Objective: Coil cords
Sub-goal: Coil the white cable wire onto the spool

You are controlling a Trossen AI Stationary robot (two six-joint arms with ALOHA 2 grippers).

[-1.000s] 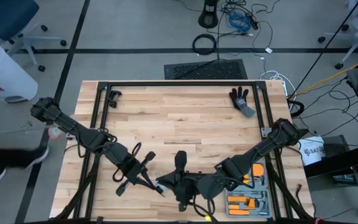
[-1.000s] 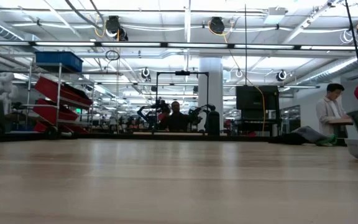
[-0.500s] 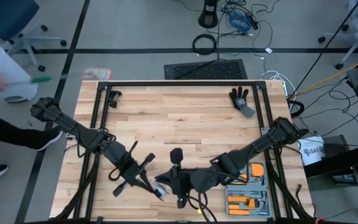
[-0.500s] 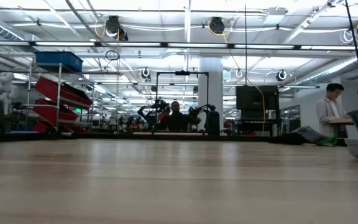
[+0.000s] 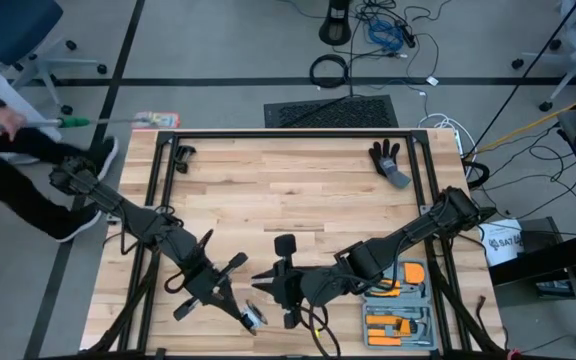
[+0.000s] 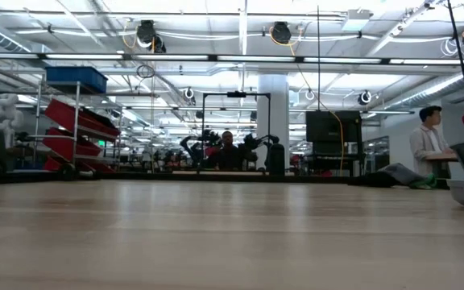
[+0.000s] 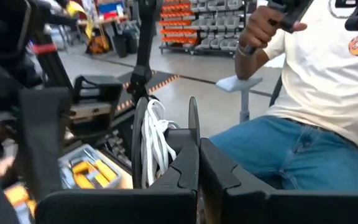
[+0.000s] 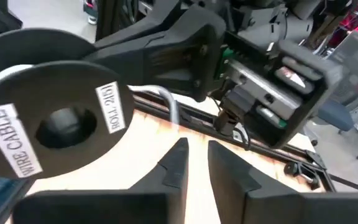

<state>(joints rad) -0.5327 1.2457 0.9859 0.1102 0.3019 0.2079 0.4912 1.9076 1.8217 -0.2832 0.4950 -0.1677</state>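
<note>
since a second ago the left end effector (image 5: 251,318) has slid toward the near edge of the worktop (image 5: 298,190), carrying the reel (image 5: 253,319) away from the right end effector (image 5: 271,278), which has dipped a little. a person with a long tool has also walked in beside the far left corner.

right now the left end effector is pressed tight on the reel, fingers (image 7: 185,174) pinching one black flange edge-on, so the reel (image 7: 165,142) stands upright just above the near edge, left of centre. the white cord (image 7: 156,144) sits wound between the two flanges in loose-looking loops. from the right wrist, the reel's flat face (image 8: 51,124) fills the left of the view with its "wire cable" label, and the right fingers (image 8: 178,163) stand slightly parted, holding nothing, just beside it.

handling call: the reel looks light and rigid, smooth plastic, likely slippery on the face, so the rim or hub is the place to grip. the cord is thin and limp; it will sag and spring off unless kept taut, so take it close to the spool.
</note>
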